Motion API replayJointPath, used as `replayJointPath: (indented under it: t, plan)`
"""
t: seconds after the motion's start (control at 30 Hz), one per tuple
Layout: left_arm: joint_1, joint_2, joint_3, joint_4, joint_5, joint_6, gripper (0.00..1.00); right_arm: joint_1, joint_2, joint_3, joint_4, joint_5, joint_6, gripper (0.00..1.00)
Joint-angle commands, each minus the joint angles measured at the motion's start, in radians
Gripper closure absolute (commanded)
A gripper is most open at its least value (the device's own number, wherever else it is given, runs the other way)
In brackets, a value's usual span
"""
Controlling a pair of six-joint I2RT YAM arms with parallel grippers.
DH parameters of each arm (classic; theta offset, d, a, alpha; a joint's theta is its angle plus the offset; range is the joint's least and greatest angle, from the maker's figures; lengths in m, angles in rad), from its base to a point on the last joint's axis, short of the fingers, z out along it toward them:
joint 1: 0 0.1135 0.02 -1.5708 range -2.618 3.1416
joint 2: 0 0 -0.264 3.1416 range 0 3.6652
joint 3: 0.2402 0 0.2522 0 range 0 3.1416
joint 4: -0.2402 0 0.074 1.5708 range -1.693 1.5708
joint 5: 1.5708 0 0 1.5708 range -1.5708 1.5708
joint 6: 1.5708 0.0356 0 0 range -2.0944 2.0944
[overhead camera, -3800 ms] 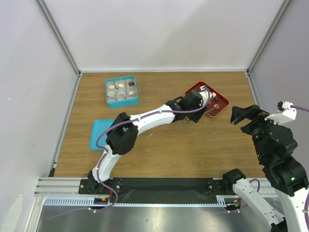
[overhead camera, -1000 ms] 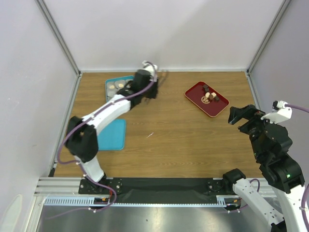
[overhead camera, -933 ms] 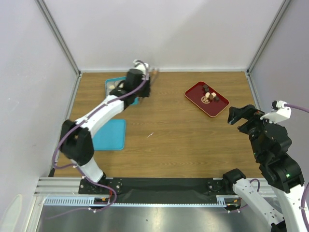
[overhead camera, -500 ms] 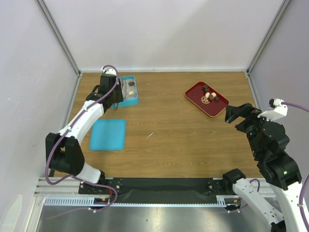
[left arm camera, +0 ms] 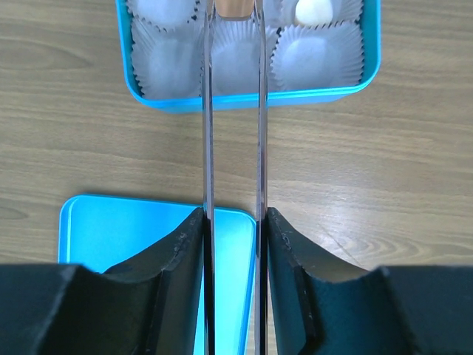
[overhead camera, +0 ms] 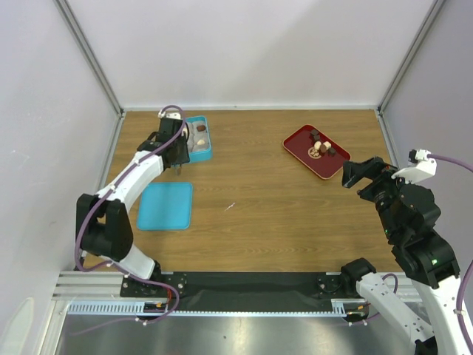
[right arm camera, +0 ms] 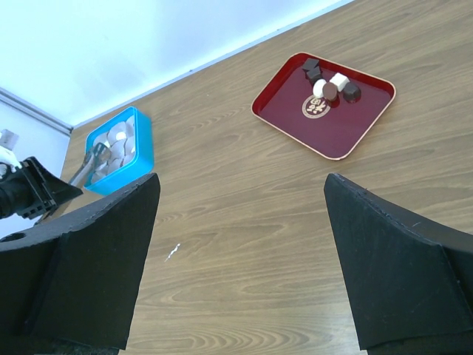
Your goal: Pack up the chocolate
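Observation:
A blue box [overhead camera: 201,152] of white paper cups stands at the back left, with chocolate [overhead camera: 199,137] in some cups. My left gripper [overhead camera: 176,159] is shut on long metal tongs [left arm camera: 208,148]. The tongs reach over the box rim [left arm camera: 251,100] and pinch a tan chocolate [left arm camera: 234,6] at their tips. A cream chocolate [left arm camera: 314,9] sits in a cup to its right. More chocolate [overhead camera: 321,144] lies on the red tray [overhead camera: 318,161] at the back right. My right gripper [overhead camera: 358,171] hangs open and empty, near the tray.
The box's blue lid [overhead camera: 166,205] lies flat just in front of the box, under my left gripper [left arm camera: 233,218]. In the right wrist view the tray [right arm camera: 332,129], the box [right arm camera: 118,148] and bare wood show beyond my open right gripper [right arm camera: 240,181]. Walls close in the sides and the back.
My left arm has swung from the red tray across to the blue box, carrying the tongs. My right gripper has drifted slightly left.

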Motion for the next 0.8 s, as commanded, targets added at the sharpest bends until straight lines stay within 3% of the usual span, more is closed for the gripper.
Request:
replayJointPath:
  t: [0.0,0.77]
  plan:
    - [0.007,0.021,0.047,0.015,-0.003,-0.017,0.59,-0.001,0.0,0.018,0.03,0.005,-0.001,0.0]
    - [0.007,0.087,0.116,0.028,-0.005,0.0,0.58,-0.001,-0.007,0.018,0.021,0.032,-0.01,0.0]
